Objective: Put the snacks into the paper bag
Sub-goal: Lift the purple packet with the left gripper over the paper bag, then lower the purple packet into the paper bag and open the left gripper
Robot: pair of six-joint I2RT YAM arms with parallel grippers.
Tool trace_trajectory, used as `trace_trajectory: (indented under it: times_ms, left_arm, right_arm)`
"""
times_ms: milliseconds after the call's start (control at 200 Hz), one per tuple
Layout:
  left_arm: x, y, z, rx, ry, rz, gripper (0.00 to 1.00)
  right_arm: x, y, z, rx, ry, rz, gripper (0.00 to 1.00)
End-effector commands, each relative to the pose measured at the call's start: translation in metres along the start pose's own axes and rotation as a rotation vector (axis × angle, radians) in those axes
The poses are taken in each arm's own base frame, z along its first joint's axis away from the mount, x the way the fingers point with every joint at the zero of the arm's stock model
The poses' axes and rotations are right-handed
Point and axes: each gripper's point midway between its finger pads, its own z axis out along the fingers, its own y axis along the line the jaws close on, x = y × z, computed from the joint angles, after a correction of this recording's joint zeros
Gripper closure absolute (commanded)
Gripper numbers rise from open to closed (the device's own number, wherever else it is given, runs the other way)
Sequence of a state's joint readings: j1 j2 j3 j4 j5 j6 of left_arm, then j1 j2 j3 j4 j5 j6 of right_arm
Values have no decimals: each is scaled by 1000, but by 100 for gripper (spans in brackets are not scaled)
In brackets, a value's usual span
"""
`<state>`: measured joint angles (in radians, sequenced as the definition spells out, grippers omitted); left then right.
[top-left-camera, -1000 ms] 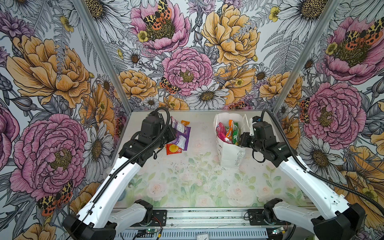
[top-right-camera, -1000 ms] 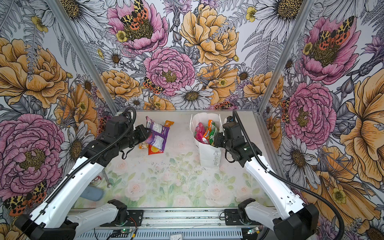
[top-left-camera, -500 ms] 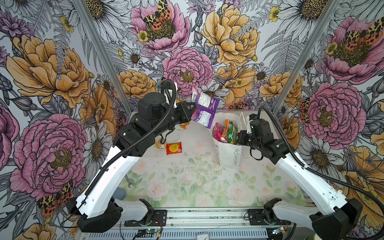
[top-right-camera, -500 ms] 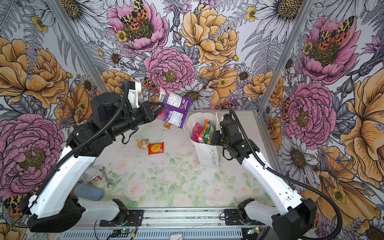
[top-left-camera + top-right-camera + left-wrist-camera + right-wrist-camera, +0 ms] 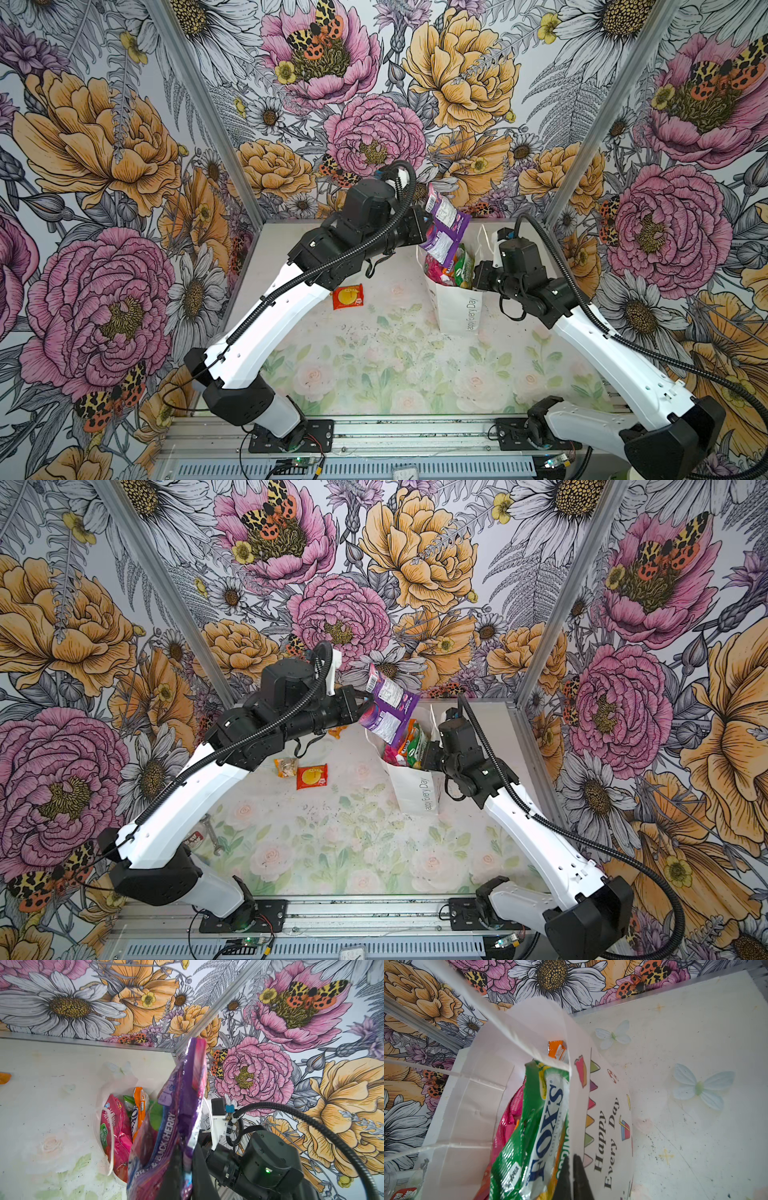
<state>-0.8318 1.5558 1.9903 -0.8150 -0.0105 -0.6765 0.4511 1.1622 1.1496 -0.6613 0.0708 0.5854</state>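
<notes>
Above the mouth of the paper bag, the left gripper hangs the purple packet, jaws clamped on it. The right gripper is pinched on the bag's rim; a red packet lies on the table.

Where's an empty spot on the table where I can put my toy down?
The widest bare patch is the front of the flowery table, between the left arm and the right arm, nearer than the paper bag and the red-orange packet. A narrower gap lies between those two. It's crowded at the bag's mouth, under the purple packet.
</notes>
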Motion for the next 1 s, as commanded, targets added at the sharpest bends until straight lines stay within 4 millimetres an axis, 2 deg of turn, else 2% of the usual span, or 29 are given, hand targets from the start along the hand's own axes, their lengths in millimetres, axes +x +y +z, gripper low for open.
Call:
trace_trajectory:
  times_ms: [0,225,485,646,846,996]
  left_arm:
    - [-1,-10,-2,37,-8,-45,100]
    - [29,-8,23,20,78,-78,100]
    - [57,12,48,-52,138,-115,100]
    - [66,15,63,-69,161,-114,100]
    - [63,20,74,-87,153,-117,100]
    - [82,17,91,-88,202,-110,100]
  right_arm:
    - [-28,22,-14,-77,-87,-9,100]
    - [-28,23,-13,-75,-88,-14,100]
    - [-29,24,-14,-78,-93,-12,100]
    - [-29,26,-14,-82,-94,-14,100]
    - [-27,24,-13,-78,-93,-14,100]
    - [-28,24,-14,-76,-96,-15,100]
